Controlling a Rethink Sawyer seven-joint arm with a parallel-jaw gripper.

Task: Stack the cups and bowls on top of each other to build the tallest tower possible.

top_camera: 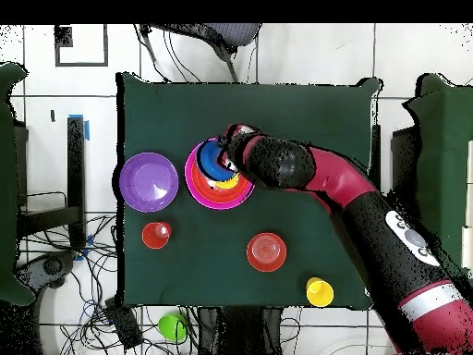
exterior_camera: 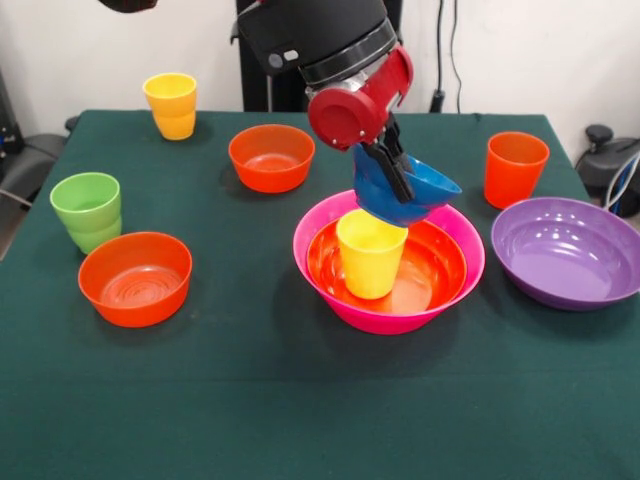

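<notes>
Three pieces are stacked in the tower [exterior_camera: 389, 262], a blue bowl [exterior_camera: 405, 189] is clamped in the gripper [exterior_camera: 391, 172] just above its yellow cup [exterior_camera: 371, 252], and six pieces remain on the bench [exterior_camera: 300, 400].

The gripper's [exterior_camera: 392, 172] fingertips are pinched shut on the rim of the small blue bowl [exterior_camera: 405, 195]. Below the gripper, the yellow cup's [exterior_camera: 369, 258] rim is partly covered by that bowl. In the overhead view the arm [top_camera: 305, 171] conceals much of the tower [top_camera: 199, 185], and the green cup [top_camera: 172, 325] is barely made out
</notes>
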